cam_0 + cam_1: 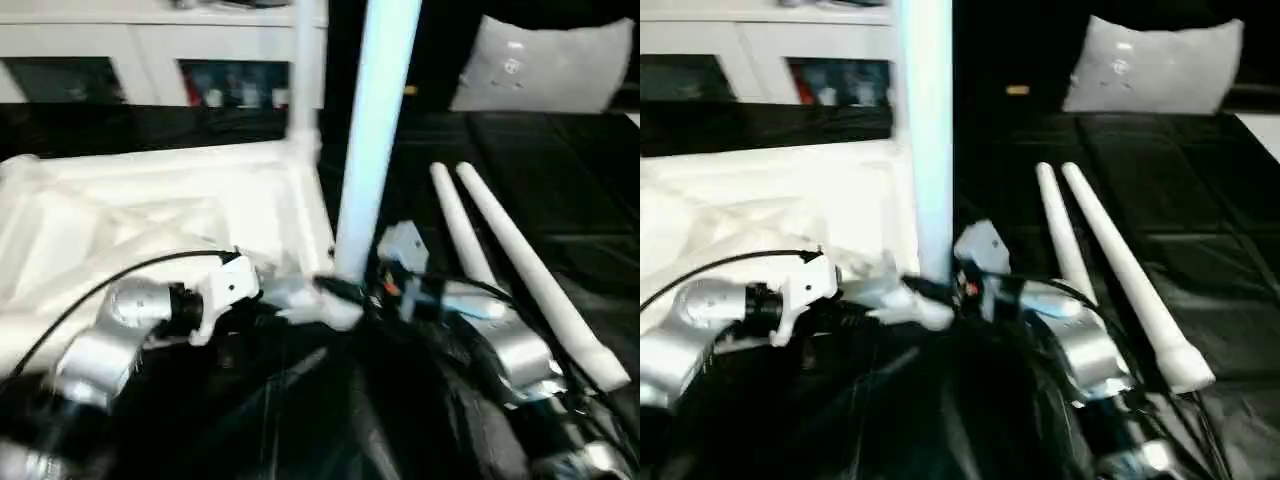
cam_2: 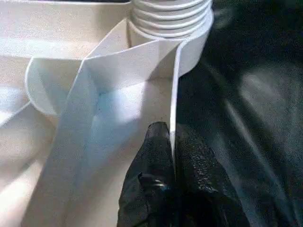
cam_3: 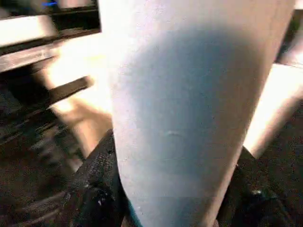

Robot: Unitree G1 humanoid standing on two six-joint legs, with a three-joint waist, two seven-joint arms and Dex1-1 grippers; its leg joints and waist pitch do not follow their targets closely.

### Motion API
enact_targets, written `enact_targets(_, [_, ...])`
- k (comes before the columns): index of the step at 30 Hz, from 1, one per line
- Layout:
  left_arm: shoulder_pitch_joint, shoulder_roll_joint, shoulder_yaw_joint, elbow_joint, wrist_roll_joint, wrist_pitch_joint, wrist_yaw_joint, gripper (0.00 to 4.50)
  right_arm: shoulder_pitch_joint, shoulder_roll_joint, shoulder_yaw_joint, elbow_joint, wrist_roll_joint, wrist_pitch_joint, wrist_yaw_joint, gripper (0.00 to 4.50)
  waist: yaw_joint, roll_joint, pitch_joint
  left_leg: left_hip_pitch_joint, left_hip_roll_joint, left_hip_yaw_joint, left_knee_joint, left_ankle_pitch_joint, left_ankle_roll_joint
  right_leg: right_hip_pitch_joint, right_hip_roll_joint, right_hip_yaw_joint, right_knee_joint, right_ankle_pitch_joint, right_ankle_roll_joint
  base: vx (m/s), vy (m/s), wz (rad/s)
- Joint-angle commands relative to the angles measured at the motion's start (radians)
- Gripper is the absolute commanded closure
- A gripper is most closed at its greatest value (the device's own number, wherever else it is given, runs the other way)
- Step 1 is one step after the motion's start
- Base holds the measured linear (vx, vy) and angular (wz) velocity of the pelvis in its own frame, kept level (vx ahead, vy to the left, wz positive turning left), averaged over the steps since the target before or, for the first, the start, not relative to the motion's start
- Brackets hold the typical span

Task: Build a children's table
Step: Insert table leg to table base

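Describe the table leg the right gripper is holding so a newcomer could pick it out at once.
Start at the white table top lying ribbed side up on the black sheet. At its near right corner one white leg stands upright, clamped in the right gripper. The two spare legs lie flat, further right.

A black quilted surface (image 1: 560, 190) carries everything. On it, at the left of the frame, lies a white tabletop (image 1: 150, 220), ribbed side up. At the right, two white legs (image 1: 520, 265) lie side by side. A grey pillow (image 1: 545, 65) rests at upper right.
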Motion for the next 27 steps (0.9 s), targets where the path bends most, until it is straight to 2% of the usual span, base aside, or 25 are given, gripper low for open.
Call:
enact_targets(1, [0.008, -0.048, 0.052, -0.103, -0.040, 0.039, 0.094, 4.50, 0.056, 0.002, 0.044, 0.180, -0.077, 0.085, -0.057, 2.59, 0.003, 0.001, -0.012, -0.025, 0.069, -0.033, -0.100, -0.228, 0.031, 0.023, -0.089, 0.062, -0.090, -0.361, -0.221, 0.000, 0.000, 0.00])
enact_targets(2, [0.042, -0.073, 0.035, -0.178, -0.021, 0.094, 0.125, 4.50, 0.029, 0.025, 0.022, 0.220, -0.078, 0.083, -0.104, 2.59, 0.003, 0.000, -0.012, -0.024, 0.068, -0.032, -0.100, -0.222, 0.037, 0.022, -0.087, 0.061, -0.093, -0.357, -0.220, 0.000, 0.000, 0.00])
enact_targets(3, [0.059, -0.095, 0.012, -0.230, -0.008, 0.133, 0.147, 4.50, 0.006, 0.039, 0.016, 0.253, -0.084, 0.072, -0.132, 2.59, -0.002, -0.003, -0.016, -0.024, 0.068, -0.029, -0.096, -0.200, 0.047, 0.024, -0.089, 0.062, -0.091, -0.321, -0.235, 0.000, 0.000, 0.00])
enact_targets(5, [0.062, -0.116, -0.005, -0.257, -0.004, 0.161, 0.163, 4.50, -0.008, 0.048, 0.017, 0.272, -0.086, 0.066, -0.140, 2.59, -0.005, 0.000, -0.018, -0.024, 0.065, -0.024, -0.091, -0.150, 0.067, 0.026, -0.087, 0.061, -0.089, -0.259, -0.256, 0.000, 0.000, 0.00])
enact_targets(6, [0.063, -0.123, -0.011, -0.268, -0.006, 0.176, 0.172, 4.50, -0.013, 0.051, 0.018, 0.280, -0.085, 0.063, -0.142, 2.59, -0.005, 0.000, -0.018, -0.024, 0.064, -0.023, -0.090, -0.137, 0.073, 0.027, -0.085, 0.060, -0.089, -0.239, -0.259, 0.000, 0.000, 0.00])
enact_targets(7, [0.055, -0.135, -0.021, -0.273, 0.004, 0.187, 0.187, 4.50, -0.021, 0.058, 0.019, 0.289, -0.084, 0.065, -0.145, 2.59, -0.003, -0.005, -0.022, -0.024, 0.063, -0.020, -0.087, -0.104, 0.086, 0.030, -0.084, 0.059, -0.085, -0.187, -0.268, 0.000, 0.000, 0.00])
enact_targets(8, [0.047, -0.146, -0.031, -0.280, 0.016, 0.204, 0.205, 4.50, -0.026, 0.065, 0.017, 0.297, -0.085, 0.066, -0.148, 2.59, -0.002, -0.006, -0.024, -0.023, 0.063, -0.018, -0.086, -0.070, 0.099, 0.033, -0.083, 0.057, -0.079, -0.134, -0.279, 0.000, 0.000, 0.00])
enact_targets(10, [0.028, -0.167, -0.042, -0.287, 0.030, 0.234, 0.237, 4.50, -0.031, 0.079, 0.012, 0.310, -0.086, 0.068, -0.152, 2.59, -0.001, -0.003, -0.023, -0.023, 0.064, -0.017, -0.085, -0.047, 0.109, 0.034, -0.083, 0.055, -0.076, -0.095, -0.295, 0.000, 0.000, 0.00])
enact_targets(11, [0.024, -0.174, -0.044, -0.289, 0.032, 0.244, 0.247, 4.50, -0.031, 0.084, 0.010, 0.315, -0.086, 0.068, -0.154, 2.59, 0.000, -0.003, -0.023, -0.020, 0.065, -0.016, -0.084, -0.051, 0.108, 0.033, -0.083, 0.054, -0.076, -0.089, -0.300, 0.000, 0.000, 0.00])
enact_targets(13, [0.023, -0.177, -0.051, -0.300, 0.045, 0.272, 0.264, 4.50, -0.029, 0.094, 0.007, 0.323, -0.081, 0.062, -0.153, 2.59, 0.002, -0.001, -0.022, -0.021, 0.067, -0.016, -0.086, -0.062, 0.104, 0.035, -0.083, 0.054, -0.075, -0.090, -0.303, 0.000, 0.000, 0.00])
enact_targets(18, [0.020, -0.172, -0.053, -0.279, 0.086, 0.272, 0.303, 4.50, -0.026, 0.099, 0.001, 0.326, -0.064, 0.059, -0.140, 2.59, 0.004, -0.001, -0.019, -0.017, 0.068, -0.016, -0.090, -0.119, 0.085, 0.032, -0.082, 0.055, -0.082, -0.147, -0.289, 0.000, 0.000, 0.00])
enact_targets(19, [0.019, -0.170, -0.052, -0.274, 0.088, 0.272, 0.307, 4.50, -0.025, 0.103, -0.005, 0.327, -0.056, 0.057, -0.138, 2.24, 0.005, -0.001, -0.020, -0.017, 0.068, -0.016, -0.090, -0.123, 0.080, 0.032, -0.083, 0.056, -0.083, -0.152, -0.287, 0.000, 0.000, 0.00])
enact_targets(21, [0.010, -0.168, -0.043, -0.261, 0.077, 0.273, 0.305, 4.50, -0.033, 0.112, -0.023, 0.340, -0.048, 0.042, -0.143, 1.89, 0.004, 0.000, -0.022, -0.017, 0.068, -0.017, -0.089, -0.118, 0.078, 0.032, -0.083, 0.056, -0.082, -0.145, -0.288, 0.000, 0.000, 0.00])
enact_targets(25, [-0.011, -0.160, -0.025, -0.217, 0.070, 0.269, 0.306, 4.50, -0.047, 0.115, -0.035, 0.364, -0.059, 0.017, -0.141, 1.66, 0.011, 0.000, -0.028, -0.015, 0.066, -0.013, -0.083, -0.054, 0.090, 0.035, -0.082, 0.055, -0.074, -0.071, -0.308, 0.000, 0.000, 0.00])
enact_targets(26, [-0.020, -0.161, -0.011, -0.194, 0.068, 0.258, 0.311, 4.50, -0.047, 0.112, -0.038, 0.365, -0.059, 0.011, -0.135, 1.44, 0.013, -0.001, -0.030, -0.013, 0.065, -0.011, -0.081, -0.042, 0.095, 0.035, -0.080, 0.054, -0.072, -0.054, -0.311, 0.000, 0.000, 0.00])
enact_targets(27, [-0.025, -0.160, -0.007, -0.184, 0.067, 0.248, 0.311, 4.50, -0.047, 0.111, -0.040, 0.363, -0.058, 0.007, -0.132, 1.39, 0.015, -0.001, -0.029, -0.012, 0.066, -0.010, -0.082, -0.047, 0.096, 0.035, -0.082, 0.054, -0.073, -0.059, -0.316, 0.000, 0.000, 0.00])
